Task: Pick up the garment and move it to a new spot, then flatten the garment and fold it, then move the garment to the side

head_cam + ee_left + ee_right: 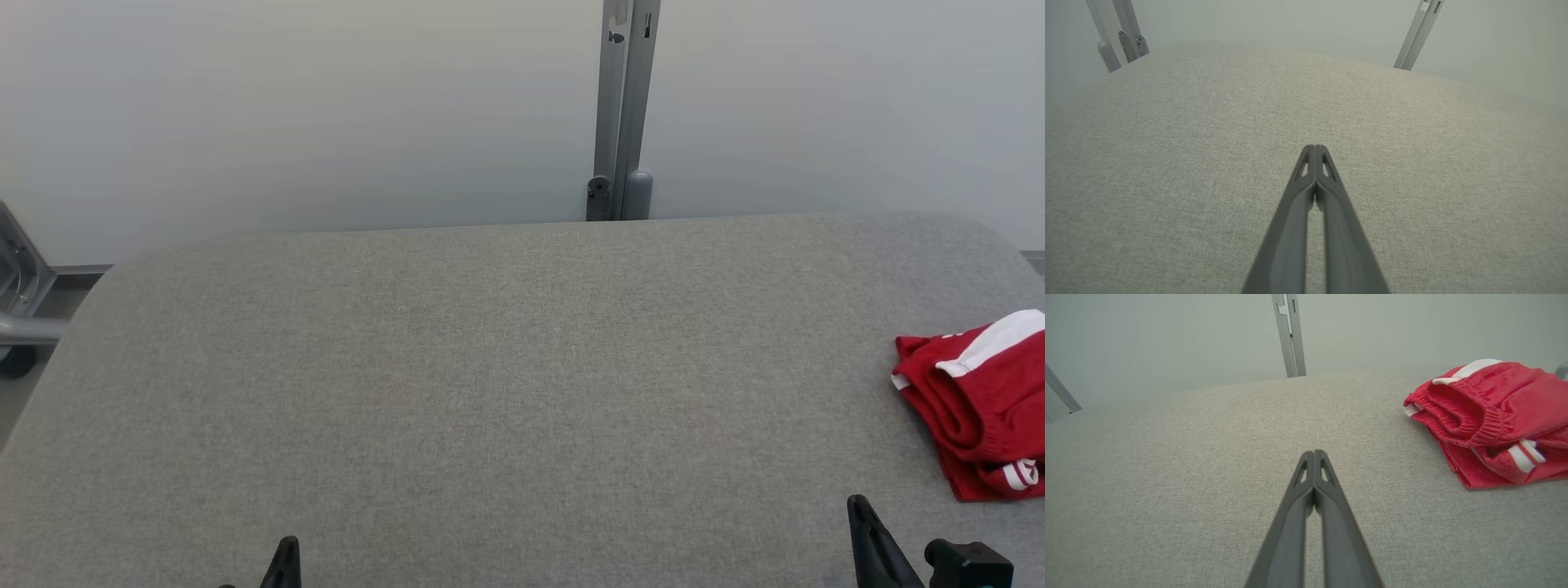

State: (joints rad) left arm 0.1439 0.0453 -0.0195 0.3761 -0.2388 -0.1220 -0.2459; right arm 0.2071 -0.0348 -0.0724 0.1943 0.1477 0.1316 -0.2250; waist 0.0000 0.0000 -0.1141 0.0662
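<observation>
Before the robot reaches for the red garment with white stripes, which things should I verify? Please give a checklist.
1. Red garment with white stripes fully on the grey fabric table: cannot tell, its right part is cut off.
2. Left gripper empty: ok.
3. Right gripper empty: ok.
4. Right gripper open for grasping: not ok, shut.
5. Garment apart from both grippers: ok.

You have the bundled red-and-white fabric garment (980,400) lying on the grey cloth-covered table (490,367), at its right side. The dark 2-fingered right gripper (859,510) is near it, in front and to its left. The left gripper (287,545) is well apart, at front left. Behind the table's far edge stands a grey metal post (624,106).
</observation>
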